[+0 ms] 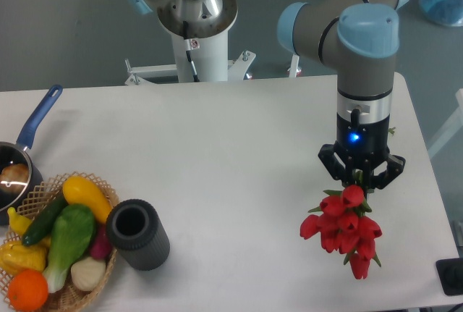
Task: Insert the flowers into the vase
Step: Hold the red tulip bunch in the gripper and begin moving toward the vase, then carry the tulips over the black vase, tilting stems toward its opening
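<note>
The arm is held vertical over the table's [239, 145] right side, wrist pointed down at a tilt. The tool [361, 176] is clenched on the flowers [341, 229], well apart from the vase [138, 234].

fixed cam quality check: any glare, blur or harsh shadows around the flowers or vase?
Fixed camera: lighting is soft and even, shadows on the white table faint. The bunch of red tulips with green stems is sharp, no motion blur; the gripper shows a small blue LED glow. The dark grey ribbed cylinder vase is matte, without glare, its mouth reading plain black.
</note>
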Controlling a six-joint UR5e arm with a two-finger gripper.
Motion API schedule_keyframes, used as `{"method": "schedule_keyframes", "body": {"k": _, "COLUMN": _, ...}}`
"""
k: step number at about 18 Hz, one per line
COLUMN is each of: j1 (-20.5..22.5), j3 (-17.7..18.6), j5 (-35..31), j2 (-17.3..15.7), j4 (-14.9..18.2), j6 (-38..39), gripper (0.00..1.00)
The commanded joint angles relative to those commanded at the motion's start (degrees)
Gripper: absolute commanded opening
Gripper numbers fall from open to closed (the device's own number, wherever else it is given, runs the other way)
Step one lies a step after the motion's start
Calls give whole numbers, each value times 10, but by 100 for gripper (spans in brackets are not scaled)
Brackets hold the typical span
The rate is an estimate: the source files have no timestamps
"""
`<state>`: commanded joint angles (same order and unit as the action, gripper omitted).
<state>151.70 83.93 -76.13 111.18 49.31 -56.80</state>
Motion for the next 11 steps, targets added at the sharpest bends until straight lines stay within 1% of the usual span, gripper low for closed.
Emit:
{"method": "schedule_keyframes", "body": {"k": 3, "j1": -4, "j3": 11, "j5": 65, "j2": -16, "j4": -14, "j6": 47, "gripper": 2}}
{"method": "schedule_keyframes", "body": {"k": 4, "j1": -4, "j3": 12, "j5": 86, "j2": -16, "j4": -17, "j6": 58, "gripper": 2}}
{"method": "schedule_keyframes", "body": {"k": 6, "j1": -7, "j3": 14, "j5": 110, "j2": -22, "j4": -17, "j6": 82, "gripper": 2}}
{"method": "schedule_keyframes", "body": {"k": 11, "j1": -19, "j3": 27, "j5": 180, "j2": -41, "j4": -34, "j6": 107, "gripper": 2}}
